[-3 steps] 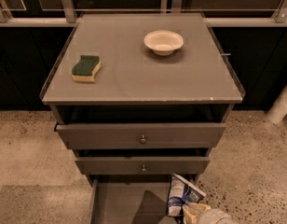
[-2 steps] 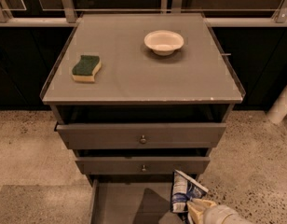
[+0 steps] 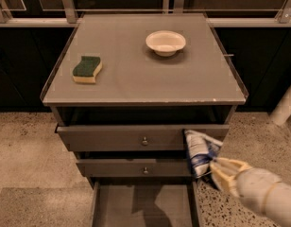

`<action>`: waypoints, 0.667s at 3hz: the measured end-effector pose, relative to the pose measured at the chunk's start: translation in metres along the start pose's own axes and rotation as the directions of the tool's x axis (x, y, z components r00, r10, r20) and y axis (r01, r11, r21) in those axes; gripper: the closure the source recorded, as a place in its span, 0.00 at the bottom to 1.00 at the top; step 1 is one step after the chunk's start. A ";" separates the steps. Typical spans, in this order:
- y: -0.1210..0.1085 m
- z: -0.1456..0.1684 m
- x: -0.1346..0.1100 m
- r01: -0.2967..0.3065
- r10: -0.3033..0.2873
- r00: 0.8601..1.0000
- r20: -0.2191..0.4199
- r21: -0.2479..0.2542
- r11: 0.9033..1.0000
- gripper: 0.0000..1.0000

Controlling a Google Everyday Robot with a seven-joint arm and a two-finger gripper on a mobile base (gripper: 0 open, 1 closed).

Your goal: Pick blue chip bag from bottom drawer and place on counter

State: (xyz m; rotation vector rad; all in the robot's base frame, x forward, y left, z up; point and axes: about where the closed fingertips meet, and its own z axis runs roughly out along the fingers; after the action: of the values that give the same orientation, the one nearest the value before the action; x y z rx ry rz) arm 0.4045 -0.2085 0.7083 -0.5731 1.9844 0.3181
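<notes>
My gripper [image 3: 212,170] comes in from the lower right and is shut on the blue chip bag [image 3: 199,150], a crumpled blue and white foil bag. It holds the bag up in front of the two upper drawers, at their right end, below the counter [image 3: 136,74]. The bottom drawer [image 3: 143,205] is pulled open below, its grey floor bare where it shows.
A green-and-yellow sponge [image 3: 87,69] lies on the counter's left side and a white bowl [image 3: 165,42] stands at its back right. The top drawer [image 3: 141,137] stands slightly pulled out. Speckled floor surrounds the cabinet, with a white post [image 3: 285,105] at right.
My gripper has lifted the chip bag up out of the bottom drawer to the level of the upper drawers.
</notes>
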 end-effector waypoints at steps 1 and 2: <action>-0.052 -0.075 -0.045 -0.017 0.011 0.996 0.090 0.066 0.998 1.00; -0.089 -0.141 -0.093 -0.016 -0.009 0.985 0.172 0.144 0.989 1.00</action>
State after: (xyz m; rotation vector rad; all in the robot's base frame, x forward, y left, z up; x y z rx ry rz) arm 0.3792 -0.3241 0.8582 -0.4342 1.8243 0.2161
